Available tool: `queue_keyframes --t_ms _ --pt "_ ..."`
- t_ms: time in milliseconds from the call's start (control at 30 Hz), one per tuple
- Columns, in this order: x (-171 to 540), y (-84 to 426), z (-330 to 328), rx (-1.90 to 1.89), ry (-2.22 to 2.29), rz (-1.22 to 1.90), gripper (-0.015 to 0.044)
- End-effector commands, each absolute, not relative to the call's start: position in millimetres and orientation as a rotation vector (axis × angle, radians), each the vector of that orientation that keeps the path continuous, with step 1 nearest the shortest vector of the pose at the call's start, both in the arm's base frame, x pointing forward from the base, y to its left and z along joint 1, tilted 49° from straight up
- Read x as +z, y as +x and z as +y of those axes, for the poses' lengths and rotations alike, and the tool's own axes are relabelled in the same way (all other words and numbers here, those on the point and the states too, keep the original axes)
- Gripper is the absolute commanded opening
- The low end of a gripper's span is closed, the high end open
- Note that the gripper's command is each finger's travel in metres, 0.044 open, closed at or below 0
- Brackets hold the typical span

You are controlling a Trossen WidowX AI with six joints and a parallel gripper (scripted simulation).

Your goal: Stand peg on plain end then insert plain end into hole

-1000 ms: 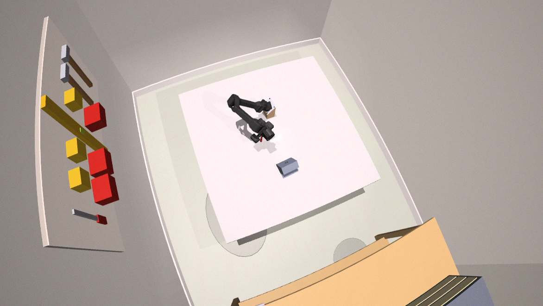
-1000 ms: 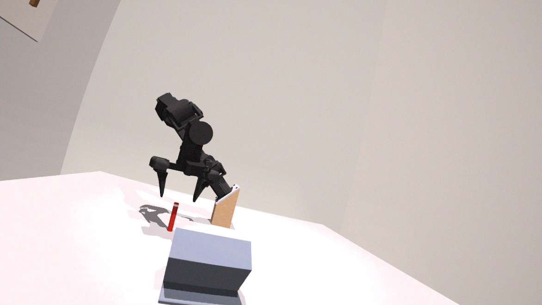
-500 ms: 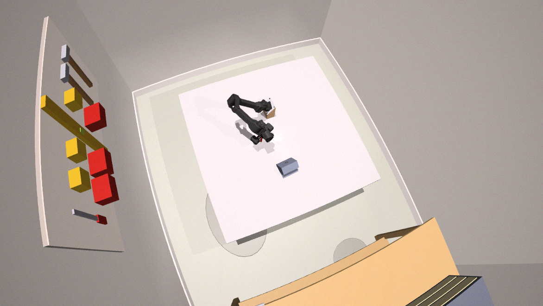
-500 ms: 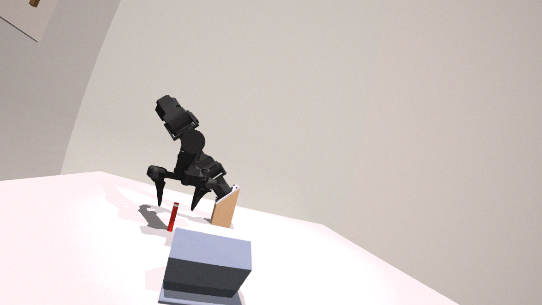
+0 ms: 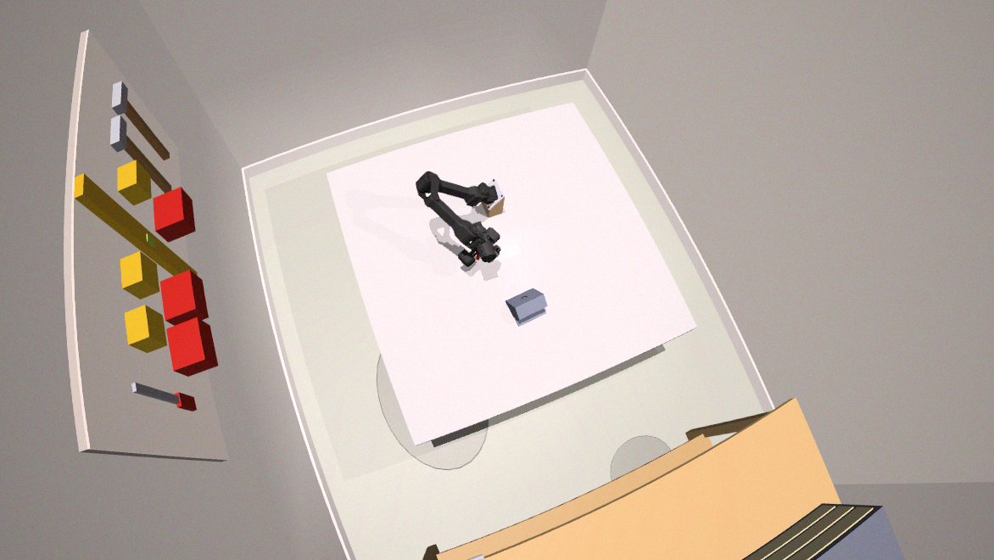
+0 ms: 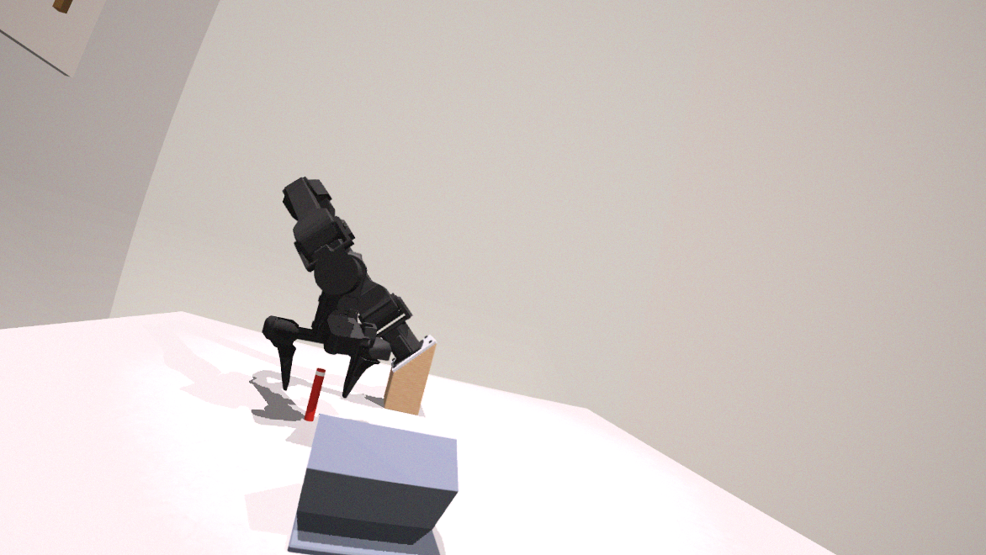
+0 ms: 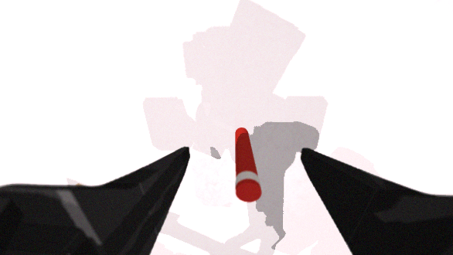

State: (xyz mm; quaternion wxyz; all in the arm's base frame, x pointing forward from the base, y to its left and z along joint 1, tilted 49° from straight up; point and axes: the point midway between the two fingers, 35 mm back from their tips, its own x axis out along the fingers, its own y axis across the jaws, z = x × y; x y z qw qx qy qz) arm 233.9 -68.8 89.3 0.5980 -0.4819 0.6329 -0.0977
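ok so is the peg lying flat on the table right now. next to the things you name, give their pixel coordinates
No, the exterior view shows the peg (image 5: pixel 477 257) (image 6: pixel 315 393) (image 7: pixel 246 162) standing upright, its white-banded end on top.

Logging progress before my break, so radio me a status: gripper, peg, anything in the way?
Gripper open, holding nothing. Red peg upright on its plain end, between the spread fingers. No obstruction seen between fingers and peg.

We seem to be in a workshop: at the left of the top view, a wall board (image 5: pixel 104 417) carries two hammers (image 5: pixel 147 131) (image 5: pixel 142 158) and a tool with a red handle (image 5: pixel 185 401). Near that frame's centre, we see a black robot arm (image 5: pixel 448 212) on a white table (image 5: pixel 598 277).
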Motion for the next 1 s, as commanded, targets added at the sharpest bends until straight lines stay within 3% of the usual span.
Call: queue_keyframes --t_ms 0,500,733,967 --pt "87 233 -72 -0.227 -1.127 1.471 0.0440" --pt "89 234 -70 -0.227 -1.118 1.469 0.0046" --pt "89 234 -69 -0.227 -1.118 1.469 0.0000" --pt "98 233 -55 -0.219 -1.114 1.470 0.0000"
